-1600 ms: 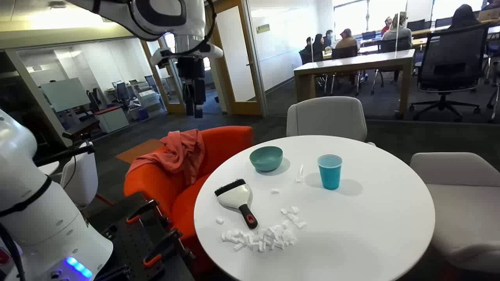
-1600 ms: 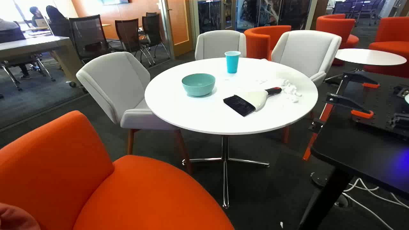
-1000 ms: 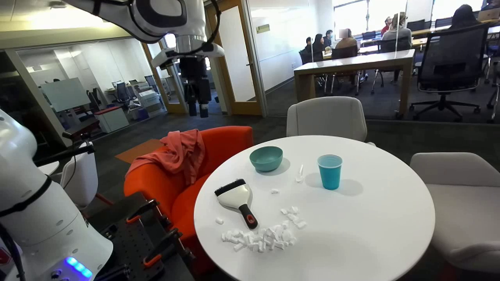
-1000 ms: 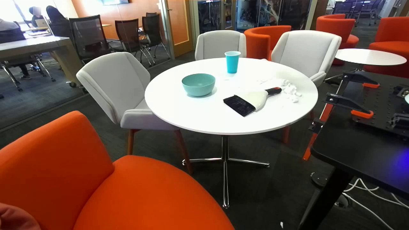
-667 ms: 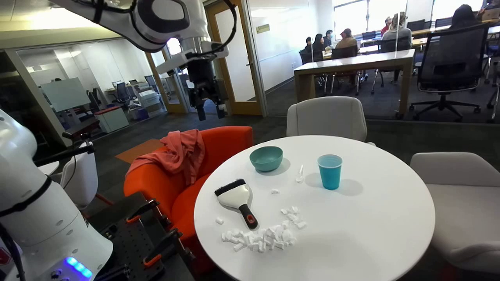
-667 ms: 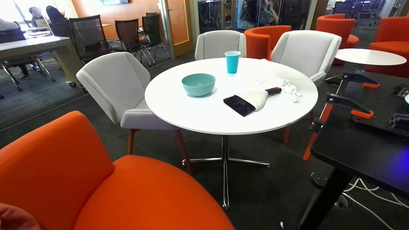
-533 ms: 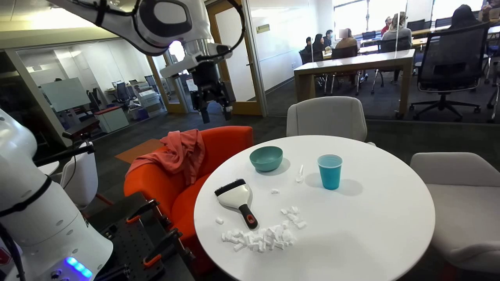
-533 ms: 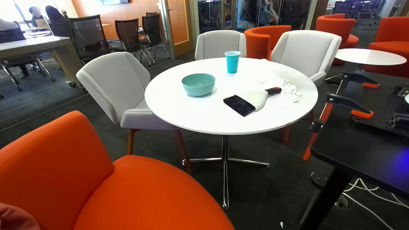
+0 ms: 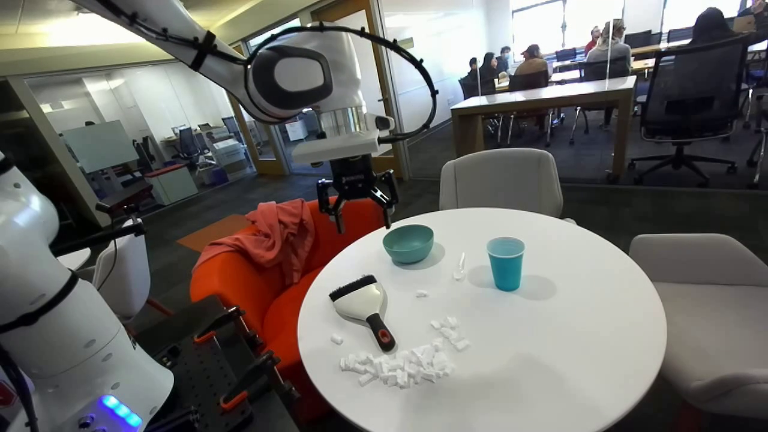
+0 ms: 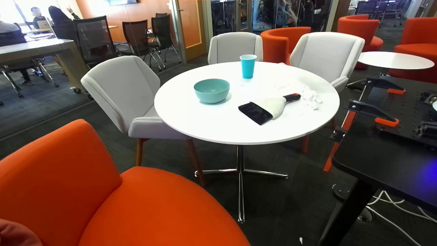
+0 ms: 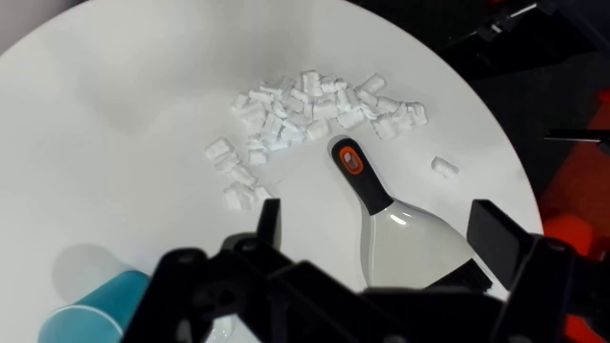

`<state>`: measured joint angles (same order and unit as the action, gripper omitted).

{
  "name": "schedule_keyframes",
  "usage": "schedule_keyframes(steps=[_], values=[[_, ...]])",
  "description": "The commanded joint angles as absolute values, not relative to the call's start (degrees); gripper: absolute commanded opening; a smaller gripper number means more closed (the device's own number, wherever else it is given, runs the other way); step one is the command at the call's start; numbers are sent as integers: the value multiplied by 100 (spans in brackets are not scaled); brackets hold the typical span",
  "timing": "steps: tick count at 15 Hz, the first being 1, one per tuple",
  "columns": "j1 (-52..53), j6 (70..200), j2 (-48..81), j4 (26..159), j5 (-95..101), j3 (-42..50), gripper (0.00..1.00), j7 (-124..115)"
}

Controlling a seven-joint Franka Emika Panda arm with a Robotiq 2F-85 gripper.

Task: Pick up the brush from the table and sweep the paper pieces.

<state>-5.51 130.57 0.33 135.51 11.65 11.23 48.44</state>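
Observation:
The brush has a white body, black bristles and a black handle with an orange-red ring. It lies flat on the round white table (image 9: 570,312) in both exterior views (image 9: 363,303) (image 10: 273,106) and the wrist view (image 11: 414,243). Its handle points at a pile of white paper pieces (image 9: 402,367), also in the wrist view (image 11: 326,107). A few pieces lie apart. My gripper (image 9: 364,225) is open and empty, in the air above the far table edge near the bowl. In the wrist view the brush appears between its fingers (image 11: 375,209), well below them. One exterior view does not show the gripper.
A teal bowl (image 9: 408,246) stands near the far left table edge, just beyond the gripper. A blue cup (image 9: 506,264) stands right of it, with a clear plastic spoon (image 9: 460,267) between. An orange armchair (image 9: 354,216) and grey chairs (image 9: 501,180) surround the table.
My gripper has come down and to the right in the exterior view, towards the bowl. It has turned, and its two spread fingers now show side by side. Brush and paper pieces have not moved.

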Motion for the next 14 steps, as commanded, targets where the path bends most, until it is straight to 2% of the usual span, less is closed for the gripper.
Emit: schedule_keyframes(steps=[1,5,11,12,14], values=[[-672,13052,114,13517,1168,1009,100,4894],[-684,13223,187,13502,1150,997,100,5069],[-970,15404,857,14025,390,884,100,7268],[-1060,15725,988,14121,32,750,100,7753],[-1868,16170,1322,14113,-679,-181,100,8712]])
